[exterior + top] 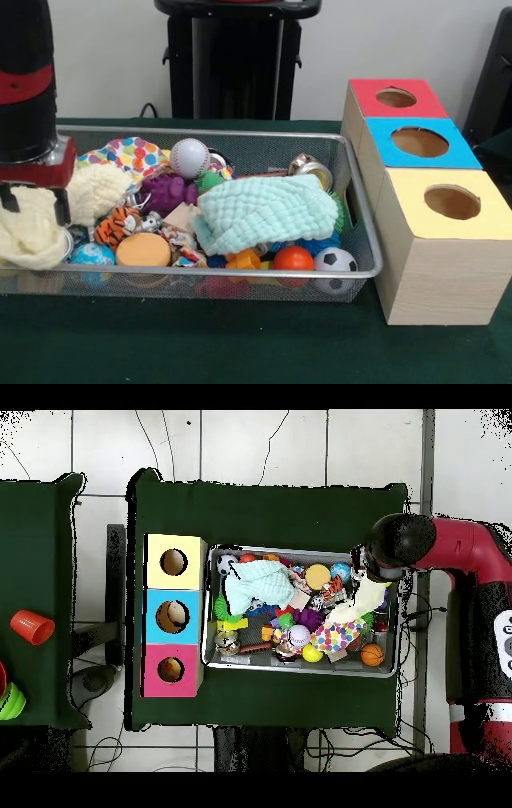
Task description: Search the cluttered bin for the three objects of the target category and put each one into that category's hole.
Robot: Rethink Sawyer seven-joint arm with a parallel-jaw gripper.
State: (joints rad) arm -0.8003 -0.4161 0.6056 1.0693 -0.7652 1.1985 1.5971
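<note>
A wire mesh bin (240,136) holds a jumble of toys, balls and cloths. My gripper (35,204) hangs over the bin's left end in the front view, and a cream cloth (32,236) bunches between its fingers (62,206) and hangs below them. Another fold of it lies at the cream cloth's right (98,190). In the overhead view the gripper (374,572) is over the bin's right end, the cream cloth (364,597) trailing from it. Beside the bin stand three boxes with round holes: red (398,98), blue (419,142) and yellow (448,200).
In the bin lie a mint cloth (268,210), a baseball (190,158), a purple toy (166,192), a tiger toy (118,226), an orange ball (294,258), a soccer ball (335,260) and a polka-dot cloth (132,152). A red cup (32,627) sits on a side table.
</note>
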